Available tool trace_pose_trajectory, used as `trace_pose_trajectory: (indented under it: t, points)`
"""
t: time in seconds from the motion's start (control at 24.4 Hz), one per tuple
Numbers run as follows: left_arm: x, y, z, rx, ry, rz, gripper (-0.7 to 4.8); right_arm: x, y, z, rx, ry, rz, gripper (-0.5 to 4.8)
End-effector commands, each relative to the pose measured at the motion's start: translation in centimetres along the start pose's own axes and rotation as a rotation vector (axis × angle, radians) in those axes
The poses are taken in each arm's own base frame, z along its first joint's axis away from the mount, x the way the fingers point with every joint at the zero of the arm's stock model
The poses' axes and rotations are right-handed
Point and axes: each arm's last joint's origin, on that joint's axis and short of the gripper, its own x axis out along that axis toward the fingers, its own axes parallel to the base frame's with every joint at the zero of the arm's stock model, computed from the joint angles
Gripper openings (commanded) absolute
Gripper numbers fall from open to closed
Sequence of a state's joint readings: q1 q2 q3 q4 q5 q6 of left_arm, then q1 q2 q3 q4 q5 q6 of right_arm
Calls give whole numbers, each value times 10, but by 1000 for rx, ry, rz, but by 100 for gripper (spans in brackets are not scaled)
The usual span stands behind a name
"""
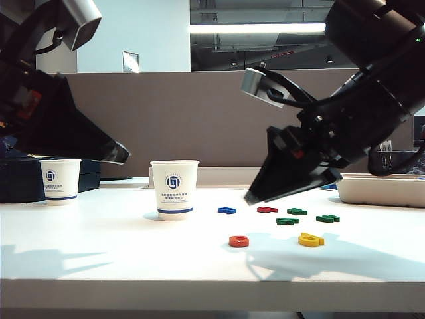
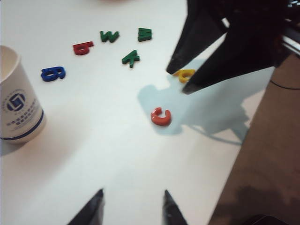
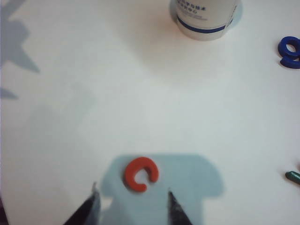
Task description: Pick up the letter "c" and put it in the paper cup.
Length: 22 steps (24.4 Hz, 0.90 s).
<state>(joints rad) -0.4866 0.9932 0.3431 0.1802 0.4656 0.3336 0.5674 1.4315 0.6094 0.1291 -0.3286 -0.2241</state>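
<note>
Lying flat on the table [image 1: 99, 266] nearest the front edge, the letter "c" [image 1: 238, 241] looked light, stiff and thin, probably best pinched across its ring. Above it at about two o'clock hung the right gripper [image 1: 255, 197], jaws spread and empty. Farther back at ten o'clock stood the paper cup [image 1: 174, 189]; the left gripper [image 1: 123, 154] waited open beyond.

Paper cup [image 3: 205, 18] cropped above its base band; yellow letter [image 2: 186, 74] half hidden behind right gripper [image 2: 183, 79]; green letter [image 3: 293, 176] clipped at edge.
</note>
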Motion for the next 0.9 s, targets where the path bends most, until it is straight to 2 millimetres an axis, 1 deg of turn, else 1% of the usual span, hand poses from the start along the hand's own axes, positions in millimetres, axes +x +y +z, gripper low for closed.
trace_pose_trajectory:
  t: [0.04, 0.2, 0.33, 0.49, 0.66, 0.9]
  points:
    - [0, 1, 3, 17, -14, 5, 152, 7, 3, -3, -48, 39, -4, 181]
    - [0, 1, 3, 17, -14, 6, 152, 20, 12, -9, -69, 79, 21, 181]
    - [0, 1, 3, 16, -14, 6, 152, 25, 18, -10, -98, 96, 19, 181]
    - [0, 1, 3, 16, -7, 25, 152, 26, 21, -10, -109, 97, 7, 181]
    - [0, 2, 3, 16, -5, 31, 152, 25, 19, -10, -115, 111, -52, 181]
    - [0, 2, 3, 17, -6, 31, 152, 26, 18, -8, -119, 91, -57, 181]
